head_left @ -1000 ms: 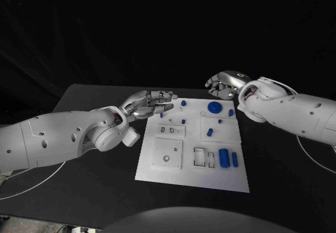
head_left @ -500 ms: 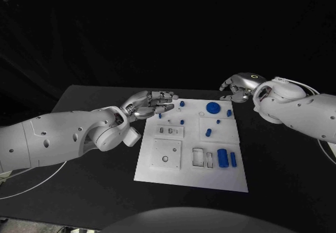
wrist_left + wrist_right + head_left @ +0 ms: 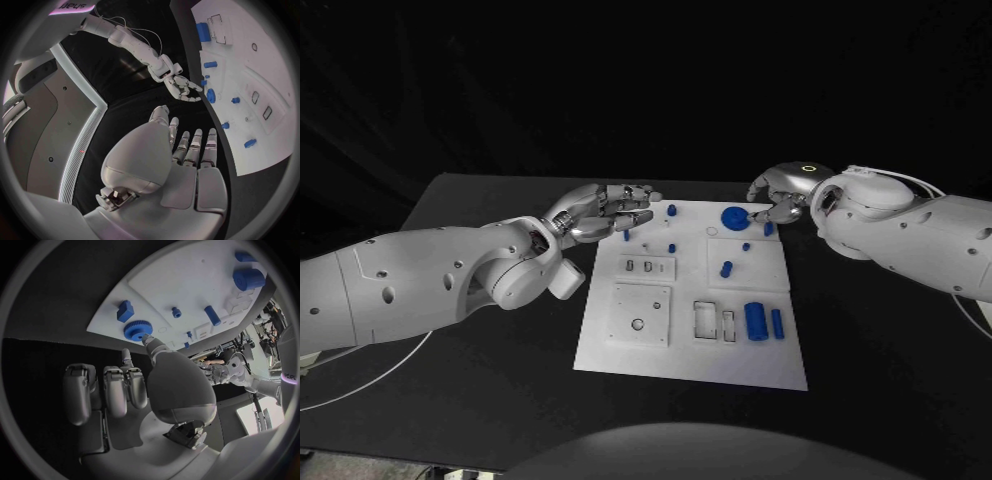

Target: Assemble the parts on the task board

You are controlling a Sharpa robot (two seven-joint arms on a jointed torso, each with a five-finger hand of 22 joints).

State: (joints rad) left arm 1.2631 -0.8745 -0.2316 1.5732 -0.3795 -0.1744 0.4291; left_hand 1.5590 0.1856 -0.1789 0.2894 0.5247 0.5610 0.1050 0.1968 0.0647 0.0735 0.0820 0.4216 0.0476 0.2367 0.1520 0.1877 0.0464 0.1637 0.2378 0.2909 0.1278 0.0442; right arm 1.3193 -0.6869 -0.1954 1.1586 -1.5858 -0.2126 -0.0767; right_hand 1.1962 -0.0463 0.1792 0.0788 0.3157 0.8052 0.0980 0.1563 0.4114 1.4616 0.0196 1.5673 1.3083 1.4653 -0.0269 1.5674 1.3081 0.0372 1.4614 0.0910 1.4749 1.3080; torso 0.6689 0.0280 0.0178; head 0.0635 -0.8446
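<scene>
Now the right hand (image 3: 777, 193) has come in toward the far right corner of the board (image 3: 661, 345), where a second ago it hung further out over the desk (image 3: 488, 400). It sits just beside the gear (image 3: 736, 216), a round blue toothed part at the far end of the board; in the right wrist view one fingertip (image 3: 146, 338) reaches the gear's (image 3: 134, 330) rim, though whether it truly touches cannot be told. The other fingers are curled in side by side, and the hand holds nothing. The left hand (image 3: 603, 212) has barely moved: it hovers over the far left edge of the board with its fingers nearly straight and close together, empty, close to a small blue peg (image 3: 627, 236). The board lies in the middle of the desk, its parts unchanged in place: a peg (image 3: 672, 211) left of the gear, a small block (image 3: 767, 228) right of it, a short pin (image 3: 727, 268) in the middle, and a thick cylinder (image 3: 756, 321) with a slimmer bar (image 3: 777, 322) beside it near the right edge. The whole head view has shifted slightly, so the board only seems displaced.
</scene>
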